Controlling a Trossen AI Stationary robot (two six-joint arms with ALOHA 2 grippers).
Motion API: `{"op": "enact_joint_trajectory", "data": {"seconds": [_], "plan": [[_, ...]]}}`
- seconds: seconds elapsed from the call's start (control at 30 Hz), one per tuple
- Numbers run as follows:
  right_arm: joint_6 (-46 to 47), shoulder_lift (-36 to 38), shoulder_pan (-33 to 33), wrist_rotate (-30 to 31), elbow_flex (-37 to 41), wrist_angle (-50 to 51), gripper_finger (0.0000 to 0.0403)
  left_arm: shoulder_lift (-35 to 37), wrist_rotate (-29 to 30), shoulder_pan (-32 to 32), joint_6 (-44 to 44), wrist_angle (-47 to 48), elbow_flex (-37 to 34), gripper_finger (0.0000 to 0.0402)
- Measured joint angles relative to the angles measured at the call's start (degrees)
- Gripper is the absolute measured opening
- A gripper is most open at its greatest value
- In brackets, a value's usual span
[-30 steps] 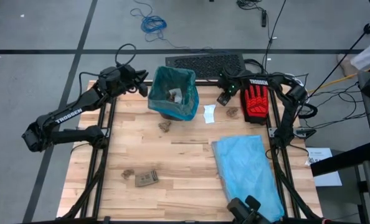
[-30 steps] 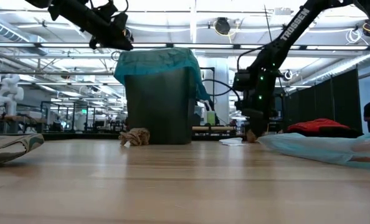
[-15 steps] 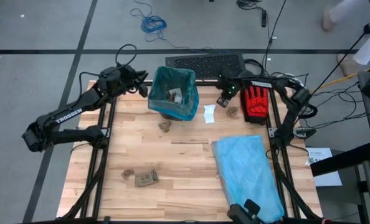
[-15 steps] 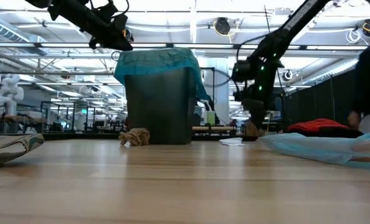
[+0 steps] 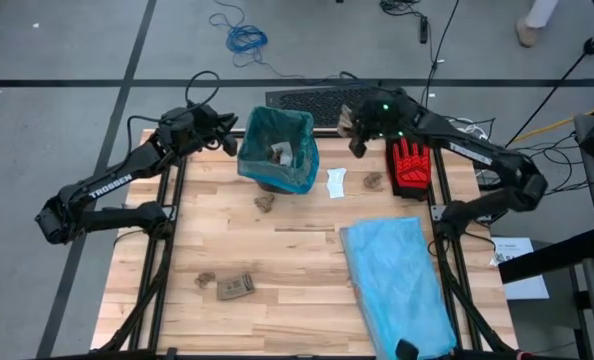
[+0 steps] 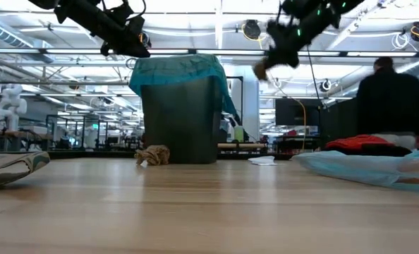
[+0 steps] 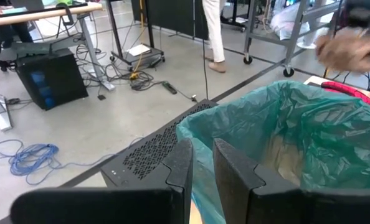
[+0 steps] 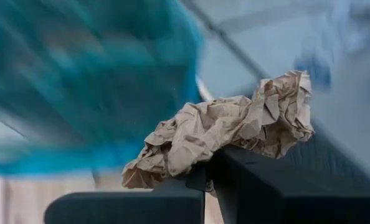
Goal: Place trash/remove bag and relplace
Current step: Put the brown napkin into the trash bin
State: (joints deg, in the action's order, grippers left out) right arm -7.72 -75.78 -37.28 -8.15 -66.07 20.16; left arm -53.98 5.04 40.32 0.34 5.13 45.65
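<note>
Right gripper (image 5: 349, 122) pinching crumpled brown paper wad (image 8: 228, 134); should release only once the teal-green liner (image 5: 279, 150) lies directly beneath.

The table (image 5: 297, 250) is pale, matt plank wood, the bag (image 5: 287, 150) lining the bin thin, crinkly teal plastic, the wad (image 8: 222, 134) in the right gripper (image 8: 207, 177) rough, crumpled brown paper, and the paler blue bag (image 5: 397, 275) smooth, faintly shiny plastic.
</note>
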Motion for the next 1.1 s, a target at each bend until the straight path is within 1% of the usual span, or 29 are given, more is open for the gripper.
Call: {"op": "enact_joint_trajectory", "data": {"seconds": [0.07, 0.17, 0.27, 0.37, 0.47, 0.63, 0.73, 0.8, 0.9, 1.03, 1.1], "plan": [[-0.2, 0.76, 2.81, -0.79, -0.89, -2.71, 0.0, 0.0, -0.01, 0.0, 0.0, -0.07, 0.0, 0.0061], [-0.72, -0.58, 7.22, -0.98, -4.67, -3.19, 0.0, 0.0, -0.01, 0.01, -0.04, -0.28, 0.0, 0.0061], [-2.09, -3.76, 10.42, -0.4, -10.11, -3.14, 0.0, 0.0, 0.0, 0.01, -0.05, -0.44, 0.0, 0.0061], [-2.91, -8.7, 12.15, 2.33, -17.59, -2.09, 0.0, 0.0, -0.02, -0.01, -0.07, -0.3, 0.0, 0.0061], [-3.92, -14.91, 12.31, 3.72, -26.52, 2.71, 0.0, 0.0, -0.02, 0.01, -0.11, -0.1, 0.0, 0.0061], [-5.36, -26.19, 11.72, 3.74, -43.41, 15.46, 0.0, 0.0, -0.02, 0.01, -0.11, -0.09, 0.0, 0.0061], [-5.39, -32.38, 11.72, 3.72, -51.57, 21.51, 0.0003, 0.0, -0.06, -0.01, -0.11, 0.07, 0.0, 0.0061], [-5.41, -35.52, 11.77, 3.68, -55.56, 23.83, 0.0011, 0.0, -0.07, -0.01, -0.06, 0.26, 0.0, 0.0061], [-5.41, -38.89, 12.18, 3.64, -59.03, 27.28, 0.0032, 0.0, -0.07, -0.01, -0.02, 0.31, 0.0, 0.0061], [-5.43, -40.61, 13.05, 3.66, -59.77, 29.2, 0.0083, 0.0, -0.11, -0.01, 0.76, 0.74, 0.0, 0.0061], [-5.61, -40.52, 13.54, 3.64, -59.83, 29.24, 0.0114, -0.01, -0.2, -0.1, 3.02, 0.73, 0.0, 0.0061]]}}
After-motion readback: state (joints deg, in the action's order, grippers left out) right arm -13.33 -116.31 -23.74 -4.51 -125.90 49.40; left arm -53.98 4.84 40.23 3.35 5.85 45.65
